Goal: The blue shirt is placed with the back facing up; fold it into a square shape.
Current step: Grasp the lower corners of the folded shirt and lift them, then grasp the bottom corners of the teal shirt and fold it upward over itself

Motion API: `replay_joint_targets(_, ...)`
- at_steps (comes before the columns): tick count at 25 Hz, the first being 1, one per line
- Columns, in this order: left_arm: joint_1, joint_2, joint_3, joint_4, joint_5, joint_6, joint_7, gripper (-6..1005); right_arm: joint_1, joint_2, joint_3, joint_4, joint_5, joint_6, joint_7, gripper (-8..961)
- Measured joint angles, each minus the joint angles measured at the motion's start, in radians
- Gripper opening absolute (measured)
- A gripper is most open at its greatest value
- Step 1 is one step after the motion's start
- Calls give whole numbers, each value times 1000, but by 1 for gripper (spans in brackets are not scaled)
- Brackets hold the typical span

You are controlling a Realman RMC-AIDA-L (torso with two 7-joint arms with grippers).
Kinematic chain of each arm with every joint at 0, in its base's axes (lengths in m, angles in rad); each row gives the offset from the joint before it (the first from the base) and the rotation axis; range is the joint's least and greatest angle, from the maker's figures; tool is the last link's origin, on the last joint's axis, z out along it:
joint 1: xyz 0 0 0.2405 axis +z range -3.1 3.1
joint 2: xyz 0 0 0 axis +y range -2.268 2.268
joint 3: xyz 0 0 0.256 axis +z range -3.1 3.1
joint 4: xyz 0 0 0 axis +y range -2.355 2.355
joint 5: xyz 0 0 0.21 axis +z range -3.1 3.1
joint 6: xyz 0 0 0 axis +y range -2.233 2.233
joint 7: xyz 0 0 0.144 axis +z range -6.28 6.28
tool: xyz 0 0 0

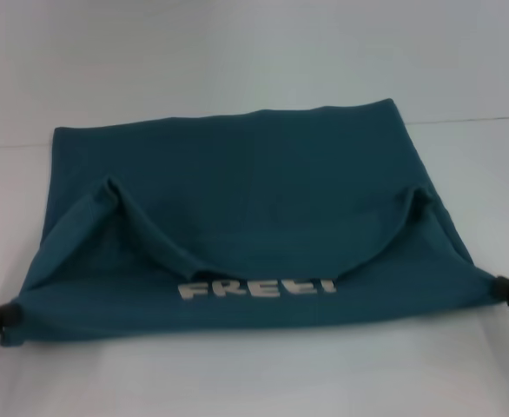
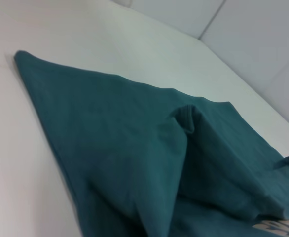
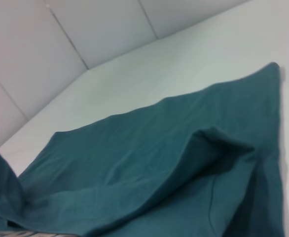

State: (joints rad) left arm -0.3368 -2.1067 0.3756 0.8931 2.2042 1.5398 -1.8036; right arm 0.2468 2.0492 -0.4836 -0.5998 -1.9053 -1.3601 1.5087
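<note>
Covering the white table (image 1: 237, 52) from centre to 6 o'clock, the blue shirt (image 1: 237, 182) lies half-folded with lettering (image 1: 256, 287) exposed, its near corners clamped by the left gripper (image 1: 1, 316) at 8 o'clock and right gripper (image 1: 503, 291) at 4 o'clock.

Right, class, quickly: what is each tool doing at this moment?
Left tool: closed on the blue shirt, at its near left corner.
Right tool: closed on the shirt's near right corner.

Both grippers cropped at the head view's edges, shirt lettering (image 1: 256, 287) partly under a fold.
</note>
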Motion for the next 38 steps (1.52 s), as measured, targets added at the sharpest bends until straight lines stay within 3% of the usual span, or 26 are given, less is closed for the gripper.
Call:
replay_joint_targets(13,69,-4,-29,42,20,200,56,7,-152,37,176,13,-2,-247,-267,46)
replay_joint_targets(26,168,-15,-109,54,26,382,141,8,-192,40,200,32,-69,-266,-297,49)
replay_joint_targets(33,128,-6,-110,45,43,365,136,9,-187,40,249,33,-62,-275,-308,51)
replay_joint_targets(38,59,21,-110,-1,46,306,123,9,-193,44,354,48,-62,-319,-351,52)
